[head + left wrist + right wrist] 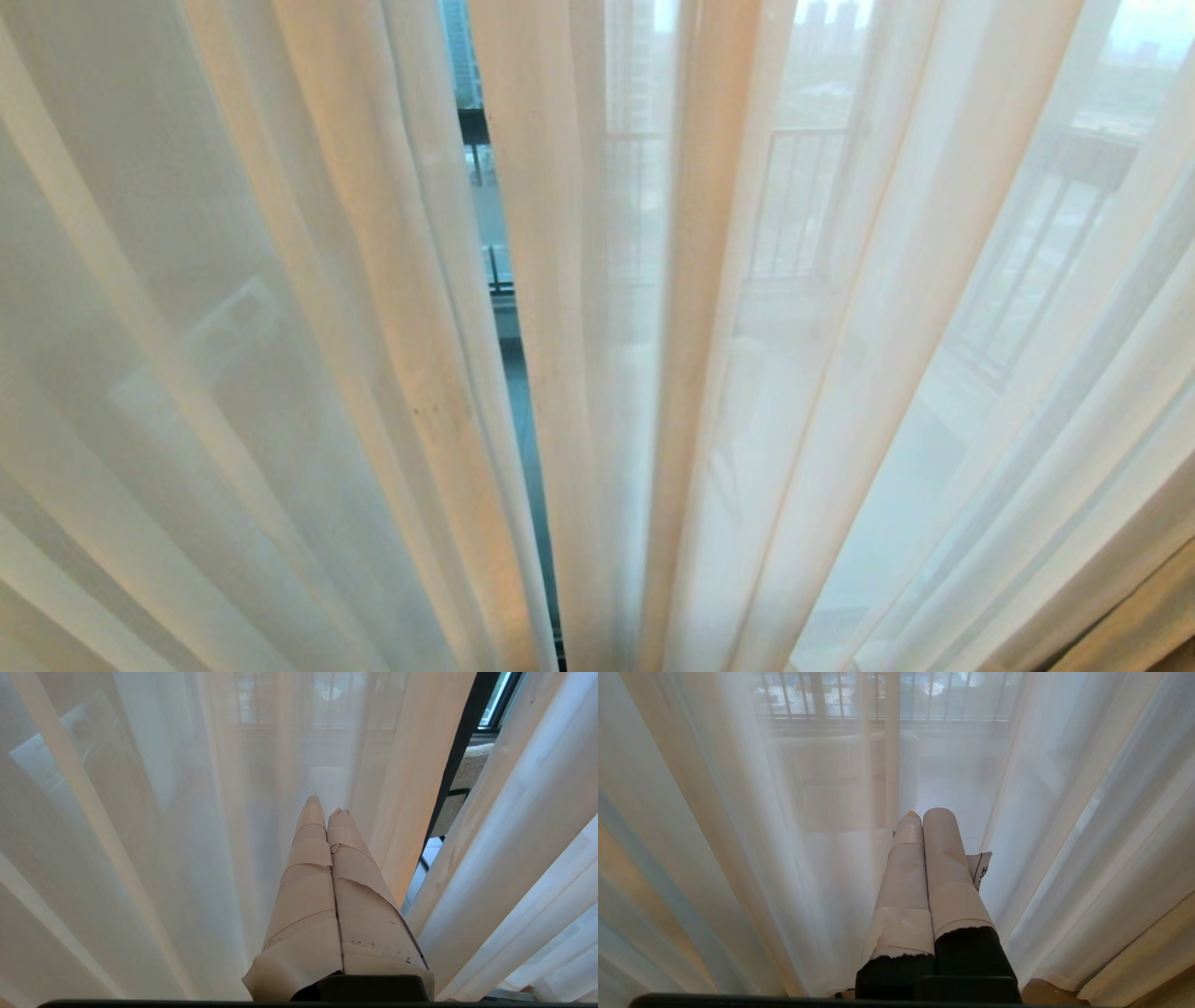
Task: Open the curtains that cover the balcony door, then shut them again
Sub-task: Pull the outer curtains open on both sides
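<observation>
Left wrist view shows the left gripper (327,807), its taped fingers pressed together on nothing, pointing at the sheer curtains (154,826) just beside the narrow gap where the two panels meet. The right gripper (927,814) is likewise closed and empty, facing the right-hand sheer. Neither arm shows in the head view, which the curtains (840,373) fill; behind the slit stands the dark frame of the balcony door (460,751), with a barred railing (794,205) further out. Opening should go best by slipping each gripper into the gap's edges and sweeping outward, gathering the folds without snagging the thin cloth.
</observation>
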